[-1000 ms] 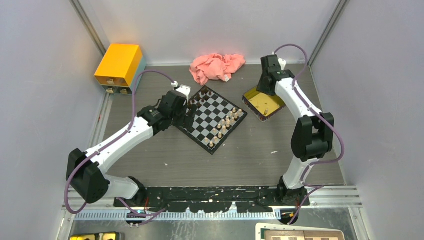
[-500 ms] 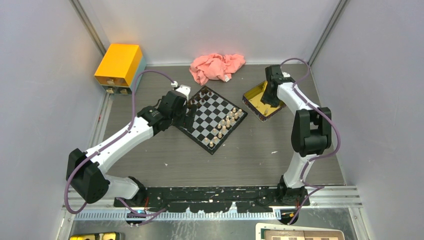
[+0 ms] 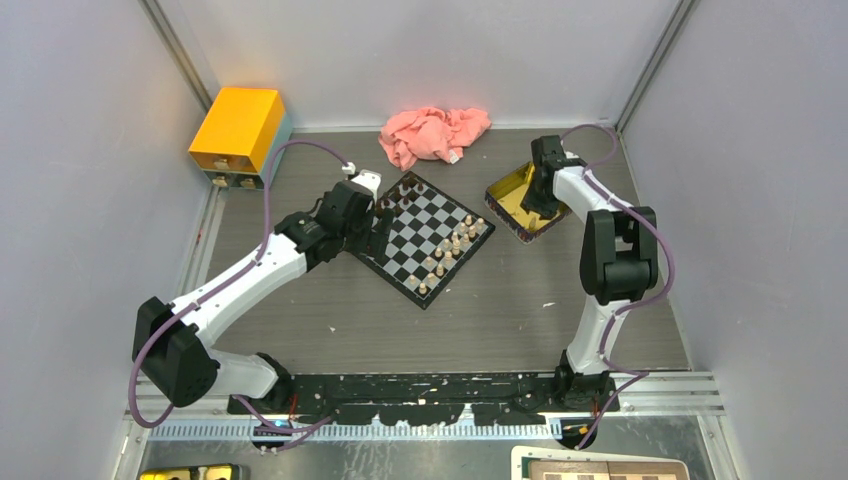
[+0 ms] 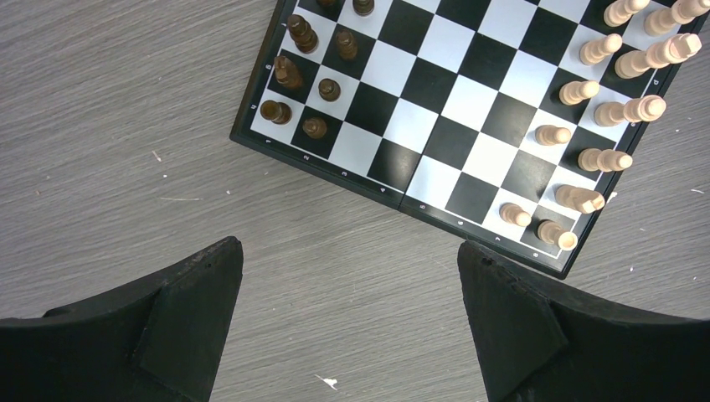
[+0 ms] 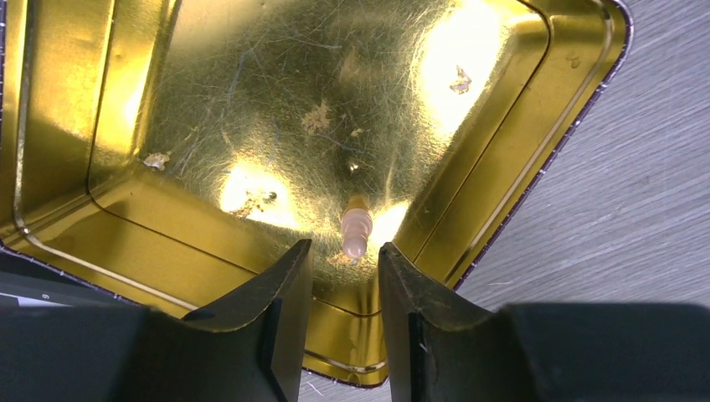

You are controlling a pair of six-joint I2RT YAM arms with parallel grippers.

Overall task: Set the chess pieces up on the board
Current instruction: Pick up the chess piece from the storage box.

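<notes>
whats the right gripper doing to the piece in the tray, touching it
Apart. The right wrist view shows the piece between the right gripper's open fingers, with tray floor visible on both sides.

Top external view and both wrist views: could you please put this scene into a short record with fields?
board: black-and-white, angled on the table, centre squares bare
dark pieces: grouped along one edge
pale pieces: along the opposite edge
gold tin: one pale piece inside
left jaws: wide open, beside the board
right jaws: open, over that piece
</notes>
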